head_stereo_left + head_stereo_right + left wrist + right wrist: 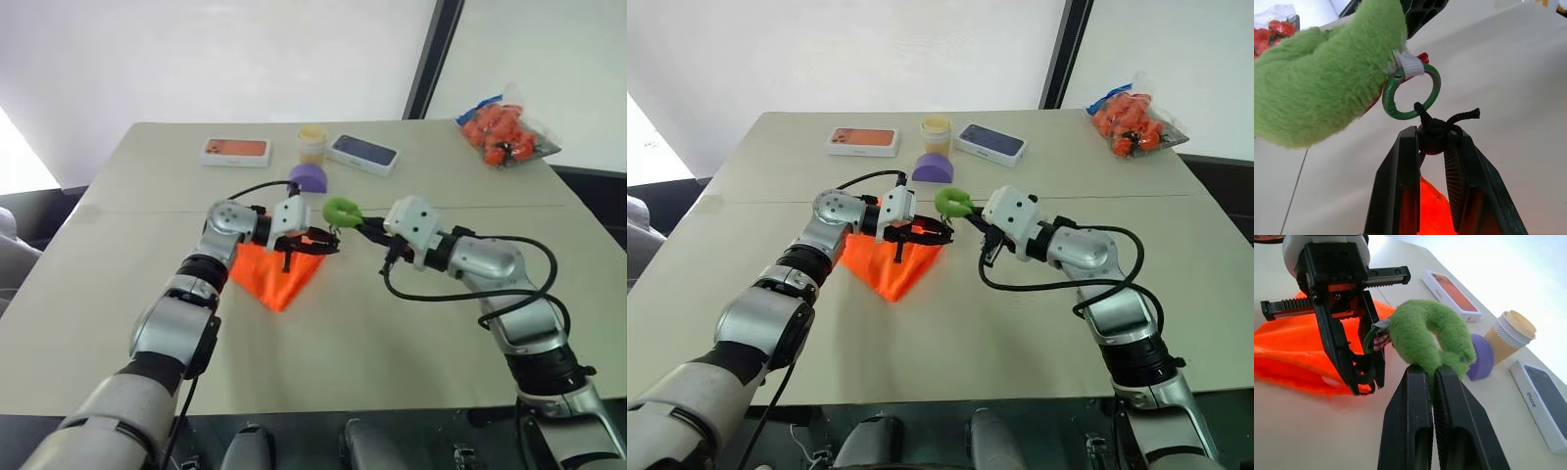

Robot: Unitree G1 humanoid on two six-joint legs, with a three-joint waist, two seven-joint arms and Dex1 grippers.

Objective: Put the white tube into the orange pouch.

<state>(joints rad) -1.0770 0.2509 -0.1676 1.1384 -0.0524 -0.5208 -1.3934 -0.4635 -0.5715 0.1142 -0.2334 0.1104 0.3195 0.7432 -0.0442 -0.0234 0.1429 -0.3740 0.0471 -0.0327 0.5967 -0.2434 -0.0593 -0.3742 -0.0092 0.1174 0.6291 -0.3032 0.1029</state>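
Head views: we list a beige worktop [392,323] carrying the orange pouch [277,274], which lies near the middle with one corner pointing toward us. The left gripper [318,242] reaches in over the pouch's upper edge; the right gripper [364,229] meets it from the other side, clenched on a fuzzy green ring [341,210] (a plush loop). Along the far edge we count a white box with an orange phone picture [235,151], a yellowish jar [313,144], a purple dome [309,177] and a white box with a dark phone picture [364,153]. A clear bag of orange items [502,130] sits at the far right corner.

Left wrist view: the left gripper [1436,147] is pinched on the knot of a dark cord [1440,128], with orange fabric glowing between its fingers. A small green plastic ring [1411,94] hangs just past the knot, tied to the plush loop by a white tab.

Right wrist view: the right gripper [1433,377] is shut tight on the plush loop.

We cannot make out the white tube anywhere.
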